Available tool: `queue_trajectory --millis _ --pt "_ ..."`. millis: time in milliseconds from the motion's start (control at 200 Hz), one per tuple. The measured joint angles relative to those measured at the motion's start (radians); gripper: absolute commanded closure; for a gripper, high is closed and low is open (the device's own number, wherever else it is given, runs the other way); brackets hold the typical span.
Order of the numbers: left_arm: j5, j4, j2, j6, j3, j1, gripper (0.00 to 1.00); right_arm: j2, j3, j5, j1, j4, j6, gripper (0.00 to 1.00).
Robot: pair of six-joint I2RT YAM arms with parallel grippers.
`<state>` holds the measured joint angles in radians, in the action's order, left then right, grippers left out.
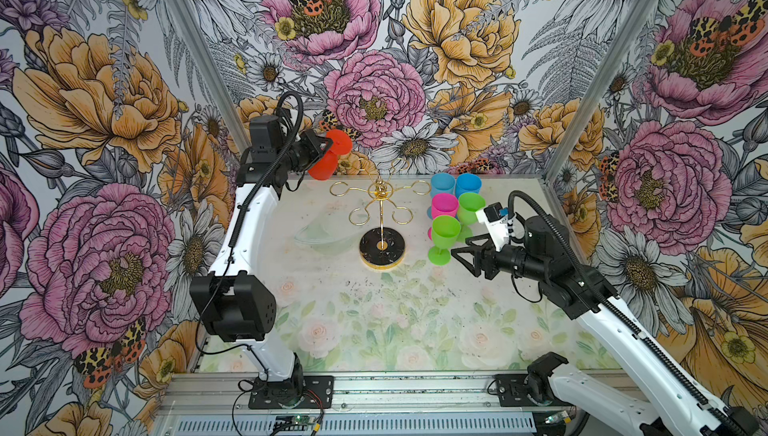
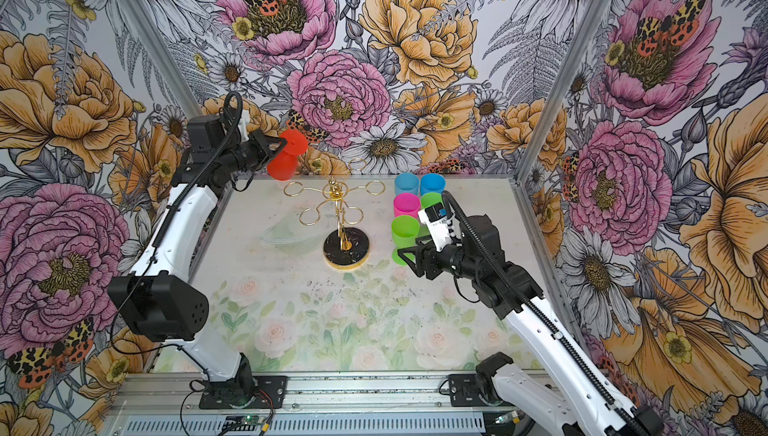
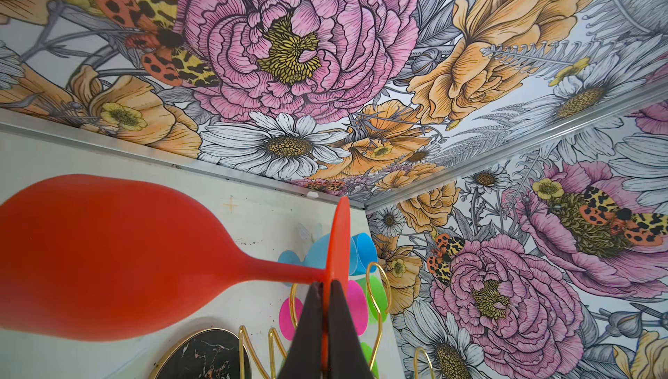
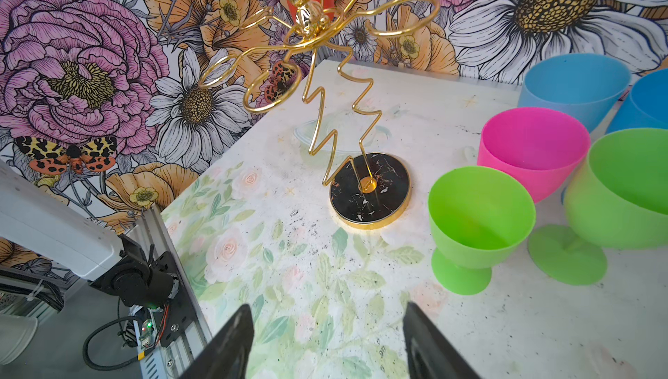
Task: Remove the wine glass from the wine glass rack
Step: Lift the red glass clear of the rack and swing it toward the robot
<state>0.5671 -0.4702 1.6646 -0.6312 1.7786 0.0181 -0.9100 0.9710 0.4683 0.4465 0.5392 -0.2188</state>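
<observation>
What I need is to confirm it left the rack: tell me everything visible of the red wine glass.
The red wine glass is opaque orange-red and plastic-looking: rounded bowl, thin stem, flat round foot. It hangs in the air, tilted, foot uppermost and bowl below. The left claw is shut on the foot's rim, the only visible contact. It appears clear of the gold rack and its loops, to their left in both top views.

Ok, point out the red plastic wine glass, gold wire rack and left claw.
red plastic wine glass [image 1: 323, 167]: top view, bowl.
gold wire rack [image 1: 393, 247]: top view, black base.
left claw [image 3: 326, 287]: left wrist view, between fingertips.
</observation>
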Motion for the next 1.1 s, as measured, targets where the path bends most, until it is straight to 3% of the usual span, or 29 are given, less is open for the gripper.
queue_trajectory --millis 325,595,846,1101 --pt "-0.126 -0.006 -0.262 0.109 -0.257 0.052 1.00 -0.003 0.000 0.000 0.000 -0.006 0.000 0.34" --pt "-0.152 -0.057 -0.505 0.206 -0.352 0.066 1.00 -0.040 0.000 -0.001 0.000 -0.021 -0.003 0.34" --pt "-0.059 -0.155 -0.718 0.246 -0.487 0.066 1.00 -0.058 0.000 -0.027 0.000 -0.056 -0.032 0.34" --pt "0.086 -0.257 -0.846 0.245 -0.550 0.061 1.00 -0.107 0.000 -0.081 0.000 -0.063 -0.067 0.33"
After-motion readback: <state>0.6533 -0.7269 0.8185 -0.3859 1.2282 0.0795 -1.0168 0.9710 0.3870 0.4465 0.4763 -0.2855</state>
